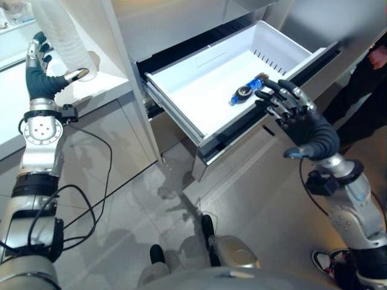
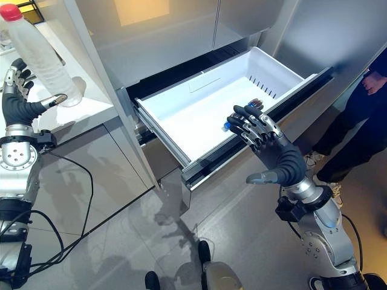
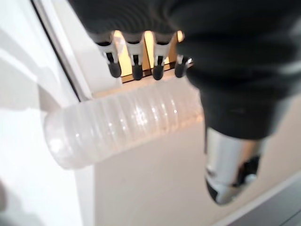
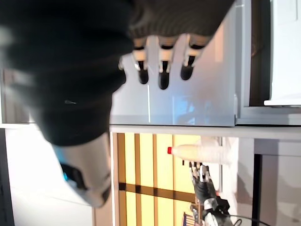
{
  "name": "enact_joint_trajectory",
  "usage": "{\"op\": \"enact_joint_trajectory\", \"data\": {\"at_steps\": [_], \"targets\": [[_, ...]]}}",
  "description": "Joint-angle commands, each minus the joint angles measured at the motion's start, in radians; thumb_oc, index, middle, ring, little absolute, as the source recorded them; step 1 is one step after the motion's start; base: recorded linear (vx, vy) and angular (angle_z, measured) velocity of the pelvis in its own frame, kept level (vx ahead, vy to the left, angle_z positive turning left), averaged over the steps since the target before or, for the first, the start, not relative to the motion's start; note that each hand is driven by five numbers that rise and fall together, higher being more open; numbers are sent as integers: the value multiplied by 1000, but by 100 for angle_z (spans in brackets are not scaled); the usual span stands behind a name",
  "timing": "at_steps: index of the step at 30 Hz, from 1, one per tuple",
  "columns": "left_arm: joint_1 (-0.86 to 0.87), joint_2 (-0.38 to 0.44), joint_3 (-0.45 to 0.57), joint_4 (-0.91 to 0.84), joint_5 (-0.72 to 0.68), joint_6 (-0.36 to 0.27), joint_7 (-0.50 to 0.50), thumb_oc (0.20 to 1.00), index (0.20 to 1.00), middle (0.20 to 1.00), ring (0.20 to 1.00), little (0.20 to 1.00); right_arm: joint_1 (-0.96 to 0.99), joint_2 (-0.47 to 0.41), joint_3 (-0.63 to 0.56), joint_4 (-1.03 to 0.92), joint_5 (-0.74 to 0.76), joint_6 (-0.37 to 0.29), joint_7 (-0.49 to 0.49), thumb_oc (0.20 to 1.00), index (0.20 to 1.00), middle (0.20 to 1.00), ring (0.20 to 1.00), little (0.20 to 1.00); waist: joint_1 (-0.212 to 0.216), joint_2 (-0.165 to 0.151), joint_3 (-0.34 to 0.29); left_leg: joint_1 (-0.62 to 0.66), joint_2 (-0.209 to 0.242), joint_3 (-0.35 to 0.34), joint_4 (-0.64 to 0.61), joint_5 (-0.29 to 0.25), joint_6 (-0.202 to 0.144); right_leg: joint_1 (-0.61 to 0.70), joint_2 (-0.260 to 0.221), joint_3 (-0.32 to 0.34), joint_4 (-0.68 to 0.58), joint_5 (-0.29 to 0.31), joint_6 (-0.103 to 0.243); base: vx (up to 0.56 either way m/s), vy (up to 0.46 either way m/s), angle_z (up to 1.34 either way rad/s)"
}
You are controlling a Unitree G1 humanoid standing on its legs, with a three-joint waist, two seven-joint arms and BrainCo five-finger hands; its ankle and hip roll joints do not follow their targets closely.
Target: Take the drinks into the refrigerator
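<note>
On the far left, the robot's left hand point(image 2: 18, 99) is open beside the lower part of a clear plastic bottle point(image 2: 37, 54) with a red cap point(image 2: 10, 12), not yet gripping it; the bottle stands roughly upright on the white counter point(image 2: 91, 112). In the left wrist view the fingertips point(image 3: 136, 70) sit just beside the ribbed body of the bottle, not closed on it. Moving right past the cabinet edge, the refrigerator drawer point(image 1: 181, 109) is pulled out and open, white inside, with one small blue drink point(image 1: 245, 93) already lying on its side near the front right corner (its long axis runs slanting toward the back wall). Further right, the right hand point(image 2: 272, 154) hovers near the drawer's front edge with fingers spread and nothing in it. A person point(image 2: 357, 115) stands at the right edge. The drawer lies to the right of the bottle, well apart, so the left arm would likely need to swing across and lay the bottle down.
</note>
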Motion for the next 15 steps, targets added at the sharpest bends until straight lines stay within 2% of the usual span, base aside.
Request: {"op": "enact_joint_trajectory", "data": {"at_steps": [1, 15], "targets": [[-104, 43, 21, 40, -55, -28, -5, 1000, 1000, 1000, 1000, 1000, -41, -14, -53, -84, 57, -31, 0, 1000, 1000, 1000, 1000, 1000, -18, -26, 28, 5, -26, -72, 129, -122, 54, -4, 24, -37, 183, -196, 45, 0, 0, 0], [-104, 0, 22, 55, -52, -15, 8, 1000, 1000, 1000, 1000, 1000, -28, -8, -54, -97, 47, -34, -3, 1000, 1000, 1000, 1000, 1000, -21, -43, 38, 0, -25, -88, 130, -122, 54, -7, 22, -47, 187, -200, 43, 0, 0, 0]]}}
